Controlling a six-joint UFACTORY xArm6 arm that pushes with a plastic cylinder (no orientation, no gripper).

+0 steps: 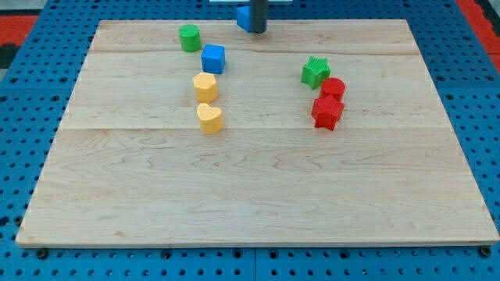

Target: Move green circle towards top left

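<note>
The green circle (189,37) sits near the board's (258,211) top edge, left of centre, well short of the top-left corner. My tip (257,31), a bare rod holding nothing, is moving at the top edge against a blue block (244,16), right of the circle; the leftward push seemingly remains

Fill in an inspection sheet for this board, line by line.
Surface: wooden board, flat, lying on blue pegboard.
Job's things: green circle near the top left, standing alone.
Clutter: blue cube; two yellow blocks; green star touching red blocks; blue block at the top edge.
Tip: my tip beside the blue block, to the view's right of the green circle.
Cables: nothing seen.
Surroundings: red area.
</note>
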